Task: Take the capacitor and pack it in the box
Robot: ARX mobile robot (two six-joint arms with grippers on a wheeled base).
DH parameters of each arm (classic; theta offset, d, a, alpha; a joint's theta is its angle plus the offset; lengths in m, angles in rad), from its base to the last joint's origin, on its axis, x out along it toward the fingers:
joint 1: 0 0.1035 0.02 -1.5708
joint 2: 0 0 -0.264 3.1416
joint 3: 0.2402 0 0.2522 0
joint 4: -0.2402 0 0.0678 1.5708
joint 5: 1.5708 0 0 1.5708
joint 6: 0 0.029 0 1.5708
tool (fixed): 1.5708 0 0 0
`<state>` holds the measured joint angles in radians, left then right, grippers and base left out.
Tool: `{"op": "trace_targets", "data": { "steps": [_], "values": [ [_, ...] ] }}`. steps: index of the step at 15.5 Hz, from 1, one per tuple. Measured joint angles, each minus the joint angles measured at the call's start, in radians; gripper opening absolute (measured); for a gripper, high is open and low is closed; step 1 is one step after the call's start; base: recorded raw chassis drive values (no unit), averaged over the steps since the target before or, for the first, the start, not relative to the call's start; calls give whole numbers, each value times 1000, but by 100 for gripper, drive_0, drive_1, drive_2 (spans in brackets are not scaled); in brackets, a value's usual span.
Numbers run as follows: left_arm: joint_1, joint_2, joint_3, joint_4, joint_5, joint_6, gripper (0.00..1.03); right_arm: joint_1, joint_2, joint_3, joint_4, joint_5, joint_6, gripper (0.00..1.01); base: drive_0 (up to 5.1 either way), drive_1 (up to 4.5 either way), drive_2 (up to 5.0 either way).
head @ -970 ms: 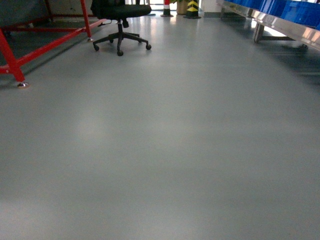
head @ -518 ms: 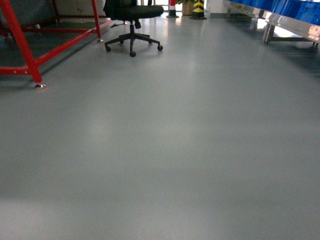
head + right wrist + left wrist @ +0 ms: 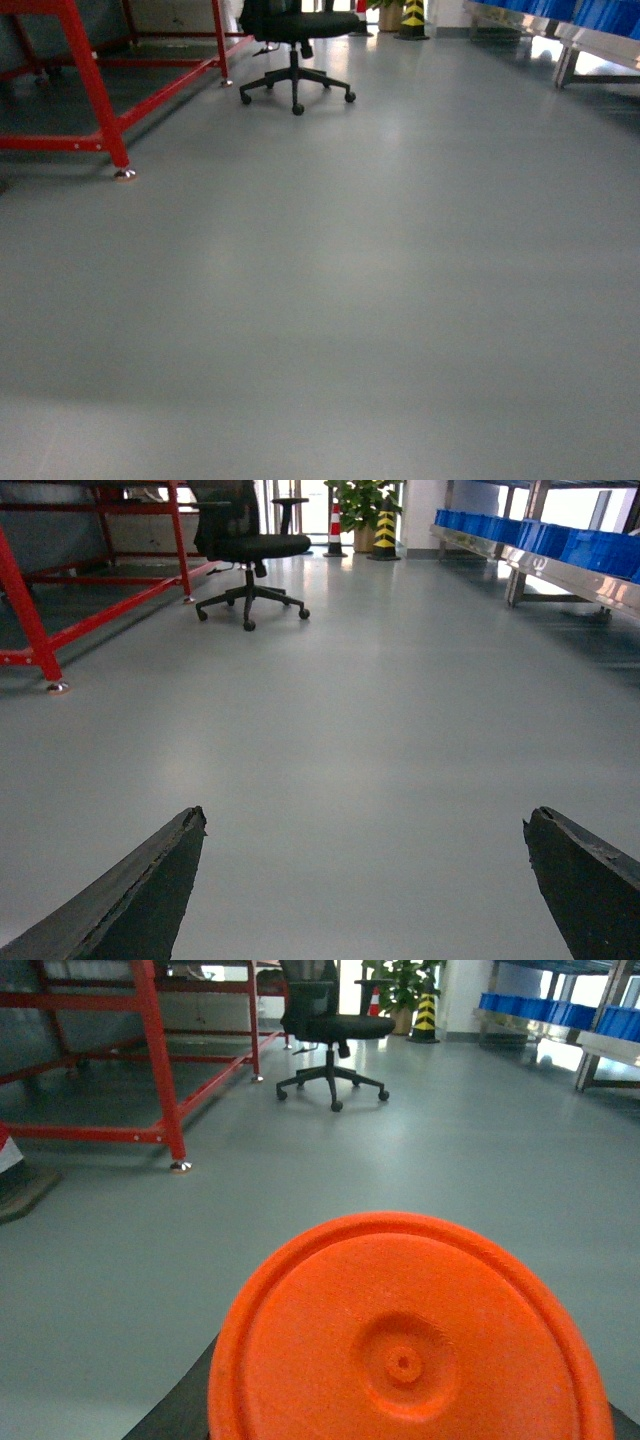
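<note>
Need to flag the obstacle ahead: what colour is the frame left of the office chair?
Red; the frame shows best in the left wrist view.

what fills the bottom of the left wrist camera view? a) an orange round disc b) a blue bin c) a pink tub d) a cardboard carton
a: an orange round disc with a small dimple at its centre fills the lower part of that view, above the grey floor.
</note>
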<state>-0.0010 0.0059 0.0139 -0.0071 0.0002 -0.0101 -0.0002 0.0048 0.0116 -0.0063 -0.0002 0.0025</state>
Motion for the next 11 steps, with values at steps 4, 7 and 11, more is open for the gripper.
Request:
{"op": "trace_targets", "data": {
  "steps": [4, 7, 11],
  "values": [
    [0, 0, 0, 0, -4, 0, 44, 0, 0, 0, 5, 0, 0, 98, -501, 245, 245],
    [0, 0, 0, 1, -2, 0, 44, 0, 0, 0, 3, 0, 0, 98, -512, 234, 234],
    [0, 0, 0, 1, 0, 0, 44, 0, 0, 0, 1, 0, 0, 98, -509, 236, 236]
  ]
}}
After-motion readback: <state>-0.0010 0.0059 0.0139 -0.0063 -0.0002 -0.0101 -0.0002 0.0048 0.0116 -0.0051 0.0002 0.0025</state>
